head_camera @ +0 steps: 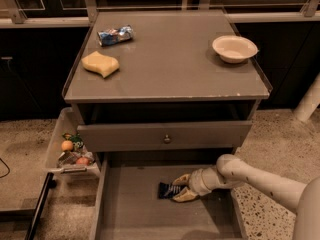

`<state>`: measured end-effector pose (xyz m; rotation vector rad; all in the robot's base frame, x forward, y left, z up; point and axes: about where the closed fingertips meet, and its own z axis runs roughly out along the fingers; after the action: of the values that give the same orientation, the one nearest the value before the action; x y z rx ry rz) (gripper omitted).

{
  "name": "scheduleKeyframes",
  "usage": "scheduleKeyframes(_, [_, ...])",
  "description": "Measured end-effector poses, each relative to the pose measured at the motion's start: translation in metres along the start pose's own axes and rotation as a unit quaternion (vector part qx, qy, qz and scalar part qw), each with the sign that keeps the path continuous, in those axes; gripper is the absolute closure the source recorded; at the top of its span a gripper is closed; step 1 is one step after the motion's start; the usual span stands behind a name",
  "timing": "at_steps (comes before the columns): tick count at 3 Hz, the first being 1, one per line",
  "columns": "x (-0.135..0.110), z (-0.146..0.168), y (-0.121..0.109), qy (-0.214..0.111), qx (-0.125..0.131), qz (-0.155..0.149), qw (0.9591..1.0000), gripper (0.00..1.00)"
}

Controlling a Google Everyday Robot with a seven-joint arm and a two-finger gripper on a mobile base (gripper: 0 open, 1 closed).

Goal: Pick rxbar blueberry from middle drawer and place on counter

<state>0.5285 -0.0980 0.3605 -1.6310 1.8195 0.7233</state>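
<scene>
**Figure.** Cabinet seen from above and in front, with the lowest visible drawer pulled out.

The rxbar blueberry is a small, flat, rectangular bar in a dark navy wrapper with pale markings on its upper face. It lies flat on the bare floor of the open drawer, towards the back and slightly right of centre. Its long axis runs roughly left to right, and its left end is free and fully visible.

The gripper is low inside the drawer at the bar's right end, at the tip of a pale arm that enters from the right over the drawer's side wall. Its two tan fingers are closed, one on the far side of the bar and one on the near side. The bar's right end sits between them, and the bar rests on the drawer floor.

Above the open drawer is a closed grey drawer front with a small round knob. On the counter are a shiny blue-and-white foil packet at the rear left, a yellow sponge just in front of it, and a pale bowl at the rear right. A pale bin holding small colourful items hangs at the cabinet's left side.
</scene>
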Motion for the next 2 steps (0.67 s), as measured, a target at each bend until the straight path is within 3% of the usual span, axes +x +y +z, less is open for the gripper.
scheduleKeyframes(1, [-0.013,-0.024,0.003,-0.010,-0.002,-0.002,0.9999,1.00])
scheduleKeyframes(2, [-0.032,-0.067,0.003,0.004,0.014,-0.001,0.9999,1.00])
